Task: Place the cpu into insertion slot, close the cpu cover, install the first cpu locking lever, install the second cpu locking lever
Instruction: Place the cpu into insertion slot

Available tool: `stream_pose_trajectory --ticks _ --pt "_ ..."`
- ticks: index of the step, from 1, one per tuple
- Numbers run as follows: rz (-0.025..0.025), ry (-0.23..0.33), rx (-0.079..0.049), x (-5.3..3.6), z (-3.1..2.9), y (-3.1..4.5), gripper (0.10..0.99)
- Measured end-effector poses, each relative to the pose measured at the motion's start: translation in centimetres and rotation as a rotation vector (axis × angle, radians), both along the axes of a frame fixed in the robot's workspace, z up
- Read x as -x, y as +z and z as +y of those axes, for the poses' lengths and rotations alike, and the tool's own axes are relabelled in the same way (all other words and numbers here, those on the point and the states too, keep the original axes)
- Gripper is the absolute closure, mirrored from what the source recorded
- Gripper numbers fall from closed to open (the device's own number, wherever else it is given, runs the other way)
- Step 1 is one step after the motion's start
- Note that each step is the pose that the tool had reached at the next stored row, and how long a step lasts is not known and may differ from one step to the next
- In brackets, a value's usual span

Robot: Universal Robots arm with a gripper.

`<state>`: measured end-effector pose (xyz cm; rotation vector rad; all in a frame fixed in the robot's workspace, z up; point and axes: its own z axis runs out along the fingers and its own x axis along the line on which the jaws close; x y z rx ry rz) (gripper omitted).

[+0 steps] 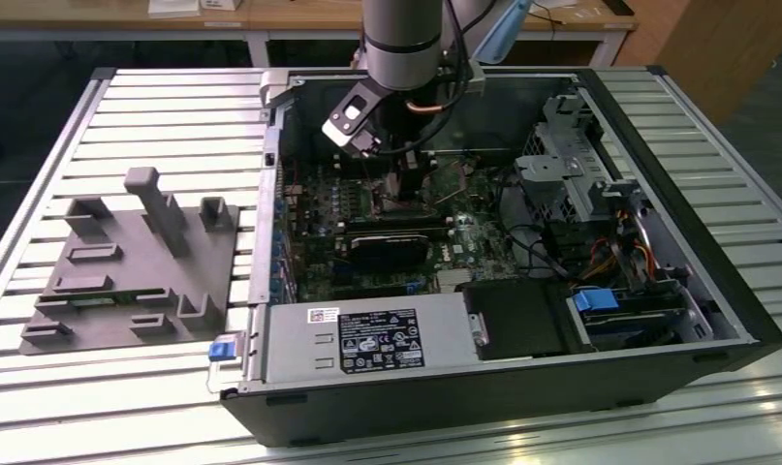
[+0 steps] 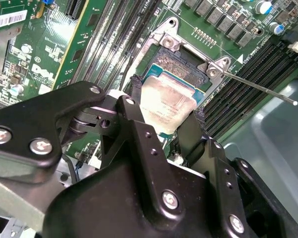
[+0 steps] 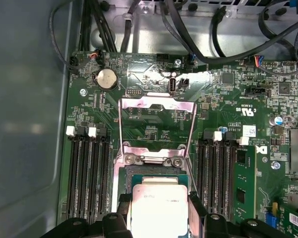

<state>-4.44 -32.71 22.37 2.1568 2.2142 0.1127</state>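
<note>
The cpu (image 2: 169,101) (image 3: 158,208), a flat square chip with a dull silver top, sits between the two black fingers (image 2: 135,99) of my gripper (image 2: 165,108) (image 3: 159,201), which is shut on its opposite edges. The chip hangs tilted just over the open insertion slot (image 2: 181,64) (image 3: 154,172) on the green motherboard. The cpu cover (image 3: 156,103), a silvery frame with a cut-out centre, is swung open away from the slot. A thin locking lever (image 2: 258,89) sticks out free beside the slot. In the exterior view my gripper (image 1: 397,179) reaches down inside the computer case.
Black memory slots (image 3: 87,173) (image 3: 216,173) flank the socket on both sides. A black rectangular block (image 1: 393,248) lies on the board near the gripper. Cables (image 3: 213,34) run along the case wall. A grey fixture (image 1: 132,262) stands outside the case at the exterior view's left.
</note>
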Motion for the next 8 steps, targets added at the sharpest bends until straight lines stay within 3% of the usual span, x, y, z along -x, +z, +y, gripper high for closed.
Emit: stream_pose_trajectory --ticks 8 --pt "0.0000 -0.002 0.000 0.00 0.01 -0.87 0.549"
